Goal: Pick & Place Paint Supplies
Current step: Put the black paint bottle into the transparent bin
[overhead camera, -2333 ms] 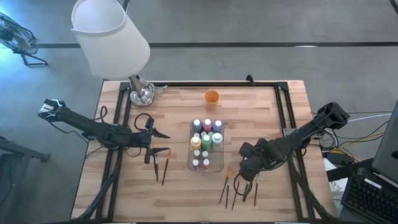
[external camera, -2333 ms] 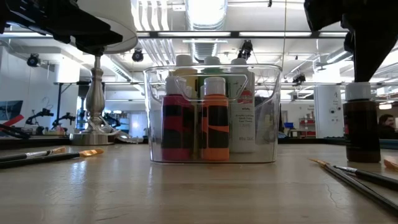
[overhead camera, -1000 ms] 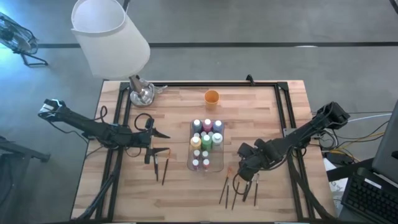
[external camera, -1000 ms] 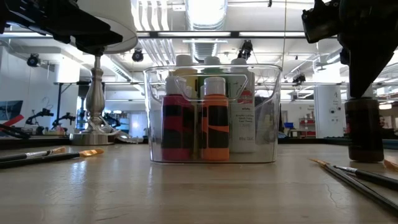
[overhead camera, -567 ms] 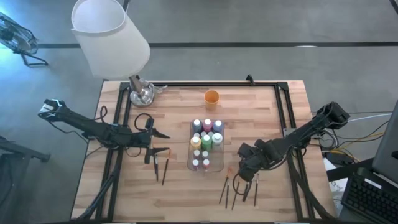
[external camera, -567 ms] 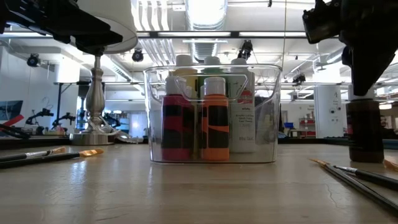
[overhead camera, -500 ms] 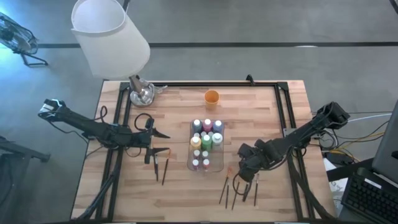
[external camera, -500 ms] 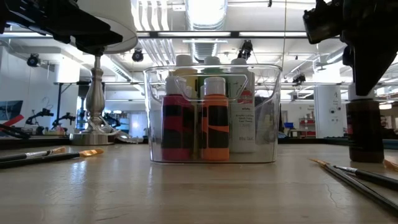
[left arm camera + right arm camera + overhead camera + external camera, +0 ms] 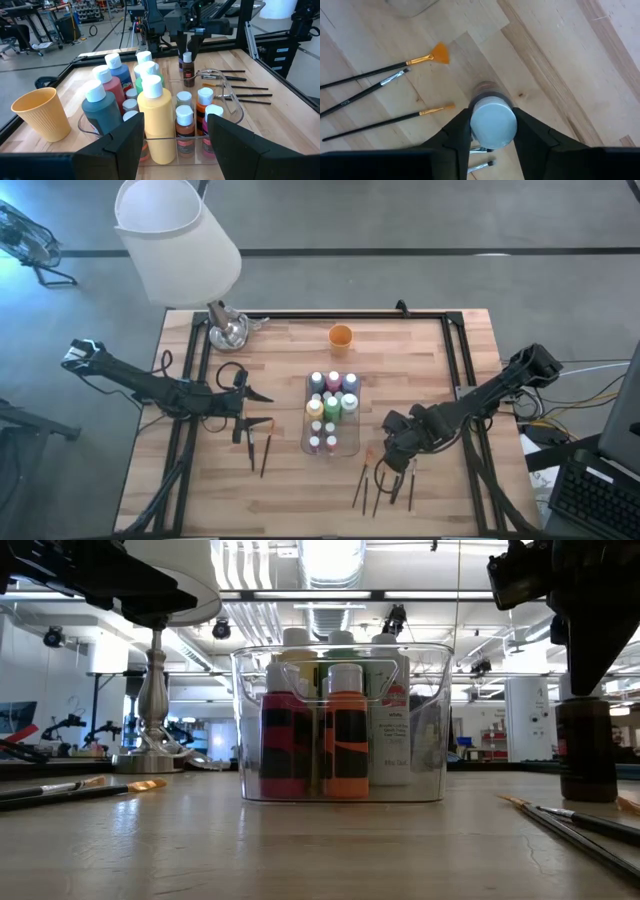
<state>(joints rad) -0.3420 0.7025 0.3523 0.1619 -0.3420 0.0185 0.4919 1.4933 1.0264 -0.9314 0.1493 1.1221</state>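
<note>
The right hand [image 9: 492, 127] stands over a dark brown paint bottle [image 9: 587, 745] that rests upright on the counter [image 9: 430, 500], to the right of the clear tray [image 9: 347, 447] and just beside a fan of paintbrushes [image 9: 375, 485]; its two fingers [image 9: 455, 135] bracket the bottle's pale cap [image 9: 492, 122] on either side, touching or very nearly so; whether they have truly closed on it I cannot tell, and the bottle's base appears to sit on the wood in the low view.

The step in hand looks like taking this bottle up to carry it to the tray, where most of the other bottles [image 9: 155, 115] already stand packed together; done well, the grip should settle squarely on the cap or neck, with both fingers level, before any lift; the cap is round and smooth, so an off-centre pinch may let it twist or slip out; lift straight up first, so that the brush tips lying near the base are not dragged; then travel high enough to pass the tray's rim and the taller caps inside, and lower into a free gap rather than onto a neighbour.

The left hand [image 9: 262, 408] waits left of the tray with its fingers spread and nothing in them; two brushes [image 9: 258, 452] lie near it.
</note>
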